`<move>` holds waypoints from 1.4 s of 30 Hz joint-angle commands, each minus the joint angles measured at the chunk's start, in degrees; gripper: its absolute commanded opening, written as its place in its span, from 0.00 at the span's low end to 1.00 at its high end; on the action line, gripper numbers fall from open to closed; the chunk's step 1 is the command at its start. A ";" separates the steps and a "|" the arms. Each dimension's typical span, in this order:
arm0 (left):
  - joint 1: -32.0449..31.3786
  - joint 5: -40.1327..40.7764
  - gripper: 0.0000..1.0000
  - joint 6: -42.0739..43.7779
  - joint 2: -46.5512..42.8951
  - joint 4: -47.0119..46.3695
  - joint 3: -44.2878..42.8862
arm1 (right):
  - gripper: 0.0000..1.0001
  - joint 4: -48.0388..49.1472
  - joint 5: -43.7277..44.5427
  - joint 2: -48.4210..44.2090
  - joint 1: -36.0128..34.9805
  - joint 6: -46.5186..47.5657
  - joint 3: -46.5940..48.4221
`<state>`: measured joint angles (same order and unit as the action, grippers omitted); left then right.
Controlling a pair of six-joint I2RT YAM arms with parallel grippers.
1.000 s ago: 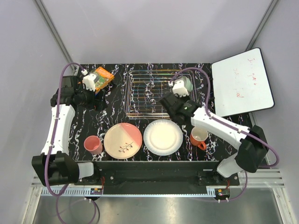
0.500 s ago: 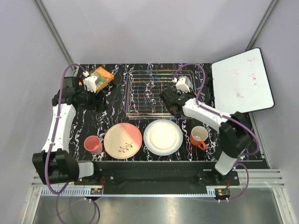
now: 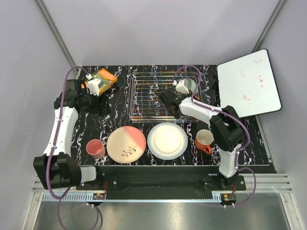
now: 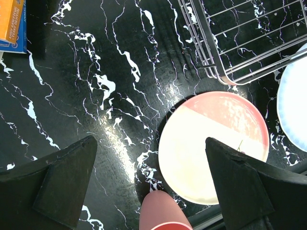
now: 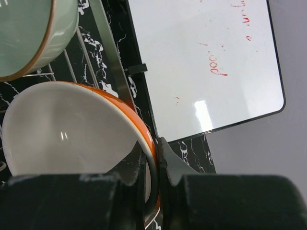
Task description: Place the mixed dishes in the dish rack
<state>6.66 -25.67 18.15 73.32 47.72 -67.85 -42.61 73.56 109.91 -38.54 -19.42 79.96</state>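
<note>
Right gripper point(image 5: 152, 143) is clamped tight on the rim of the cream bowl point(image 5: 62, 129), one finger inside and one on the orange outer wall. The bowl is tilted at the right end of the dish rack point(image 3: 160, 96), over the rack's right-hand edge wire; can't tell whether it rests on the wires. Pale green bowl point(image 5: 29, 33) sits in the rack just beside it, toward the rack's far right corner; can't tell whether the two bowls touch. Left gripper point(image 4: 149, 141) is spread wide with nothing between the fingers point(image 4: 62, 182), hanging over bare tabletop off the rack's left side. Outside the rack, along its near edge: white plate point(image 3: 167, 141) just in front of the middle, pink-cream plate with twig motif point(image 3: 126, 144) in front of the near left corner and touching or nearly touching the white plate, pink tumbler point(image 3: 96, 148) upright further left of the rack than that plate, orange handled mug point(image 3: 205, 140) upright in front of the near right corner. Stack of books lies left of the rack's far left corner. White board point(image 3: 248, 84) lies to the right of the rack, with red scribbles on it.
</note>
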 commanded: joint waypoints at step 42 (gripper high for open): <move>-0.06 -0.52 0.99 0.21 1.12 -2.20 -1.76 | 0.67 7.55 -60.99 -62.18 -19.28 -17.75 -37.07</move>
<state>6.66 -25.67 18.02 74.39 47.48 -67.85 -33.32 16.51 49.34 -55.42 -33.08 45.43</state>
